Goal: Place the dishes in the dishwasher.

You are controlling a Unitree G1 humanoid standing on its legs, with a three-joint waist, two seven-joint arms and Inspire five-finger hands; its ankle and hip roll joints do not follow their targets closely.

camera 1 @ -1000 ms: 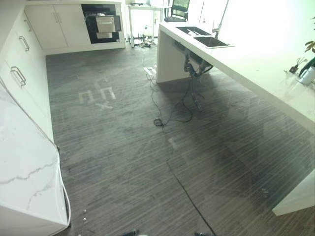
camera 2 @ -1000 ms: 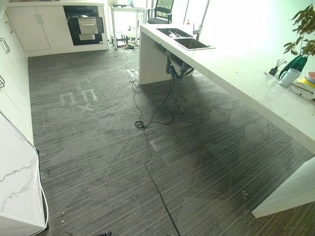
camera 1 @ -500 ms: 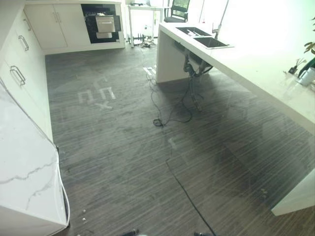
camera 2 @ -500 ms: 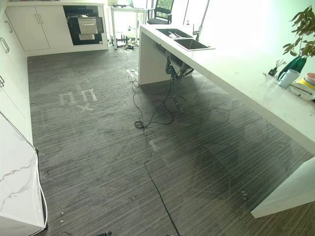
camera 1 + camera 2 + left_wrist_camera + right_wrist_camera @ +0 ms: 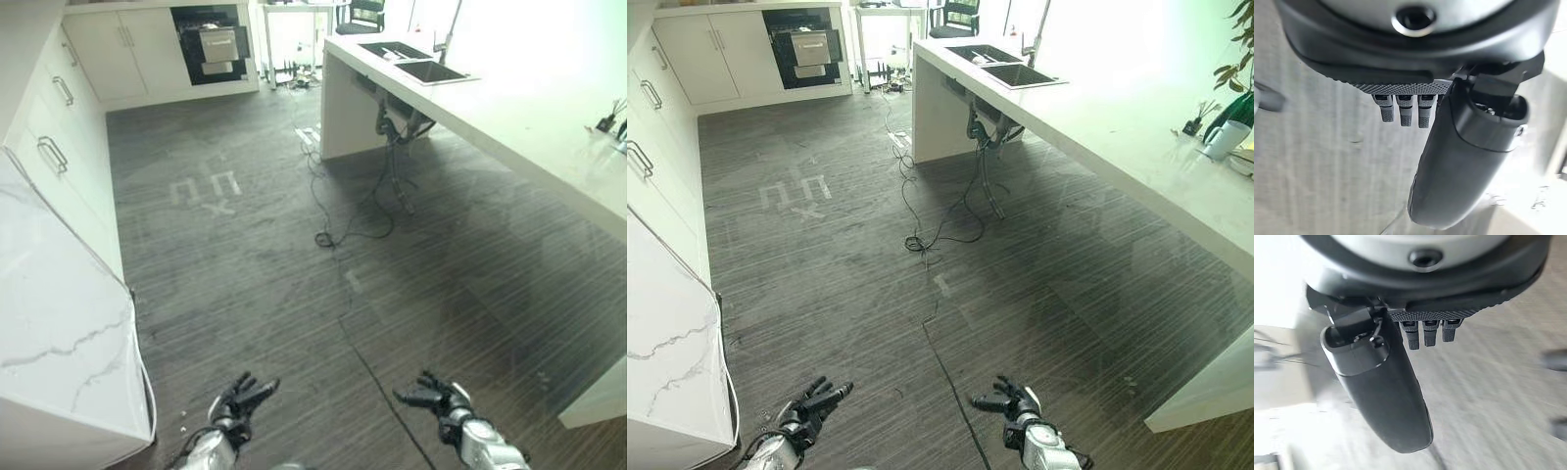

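Nothing was loaded yet: both the left robot hand (image 5: pixel 238 401) and right robot hand (image 5: pixel 432 396) hung spread and empty, the dishwasher (image 5: pixel 217 43) stood far off, and the dishes waited on the right surface (image 5: pixel 1136 147).

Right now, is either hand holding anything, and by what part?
Nothing is held. The left hand and the right hand are both open over the bare floor, fingers spread and empty.
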